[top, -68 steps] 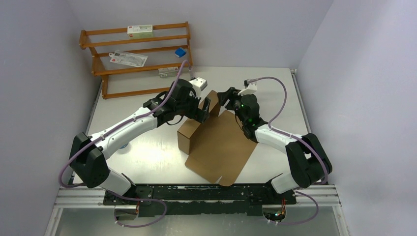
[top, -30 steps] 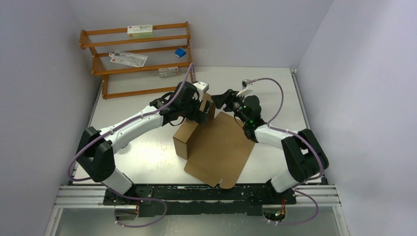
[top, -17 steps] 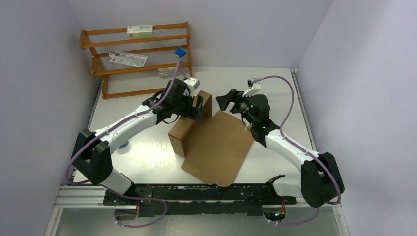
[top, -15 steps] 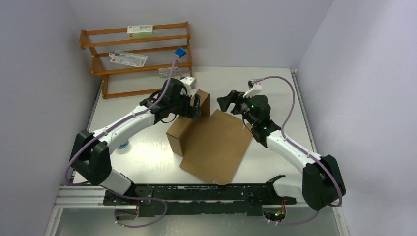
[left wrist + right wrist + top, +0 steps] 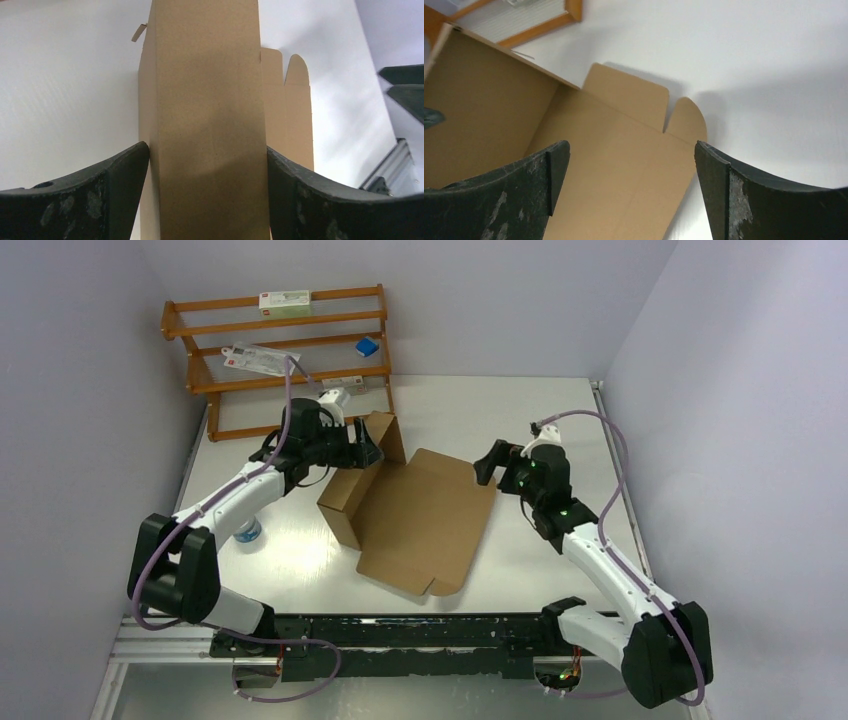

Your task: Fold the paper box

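The paper box (image 5: 420,520) is plain brown cardboard, half formed, in the middle of the table. Its wide lid panel lies flat and its walls stand up along the left side. My left gripper (image 5: 366,452) is shut on an upright wall at the box's far left corner. In the left wrist view both fingers press the sides of that panel (image 5: 207,100), with the gripper (image 5: 207,160) around it. My right gripper (image 5: 486,464) is open and empty, just off the lid's far right corner. The right wrist view shows it (image 5: 631,147) hovering over the box (image 5: 499,100) and its tabs.
A wooden rack (image 5: 280,350) stands at the back left, holding white cartons and a small blue object (image 5: 367,346). A small round object (image 5: 248,532) lies by the left arm. A metal rail (image 5: 400,630) runs along the near edge. Walls close in on both sides.
My left gripper has pulled the box to the left and back, still holding its wall. My right gripper has let go of the far edge and drawn back to the right. The lid lies flatter.
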Robot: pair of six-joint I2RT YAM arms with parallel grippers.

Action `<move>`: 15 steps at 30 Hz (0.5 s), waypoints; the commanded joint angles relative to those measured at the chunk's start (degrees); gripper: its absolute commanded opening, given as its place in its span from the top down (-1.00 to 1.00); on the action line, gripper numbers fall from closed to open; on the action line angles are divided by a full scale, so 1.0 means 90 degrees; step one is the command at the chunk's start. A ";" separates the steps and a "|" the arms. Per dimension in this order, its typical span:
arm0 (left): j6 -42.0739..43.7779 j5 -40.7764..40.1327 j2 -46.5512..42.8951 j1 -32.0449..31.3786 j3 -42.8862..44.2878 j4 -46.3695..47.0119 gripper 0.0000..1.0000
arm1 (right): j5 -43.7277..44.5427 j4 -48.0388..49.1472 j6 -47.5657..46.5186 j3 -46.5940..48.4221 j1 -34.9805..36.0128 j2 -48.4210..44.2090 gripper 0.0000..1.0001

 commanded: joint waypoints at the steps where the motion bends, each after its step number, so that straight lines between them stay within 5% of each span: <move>1: -0.0271 0.0819 -0.0057 0.0093 -0.0102 0.0682 -0.65 | -0.0751 -0.0445 0.0539 -0.0460 -0.0453 0.0006 -1.00; 6: -0.0333 0.0875 -0.0091 0.0182 -0.0181 0.0762 -0.65 | -0.1875 0.0345 0.1274 -0.1007 -0.0879 0.0344 -0.98; 15: -0.0362 0.0998 0.0093 0.0193 -0.0200 0.0806 -0.64 | -0.1671 0.0467 0.1606 -0.1565 -0.0962 0.0373 -0.86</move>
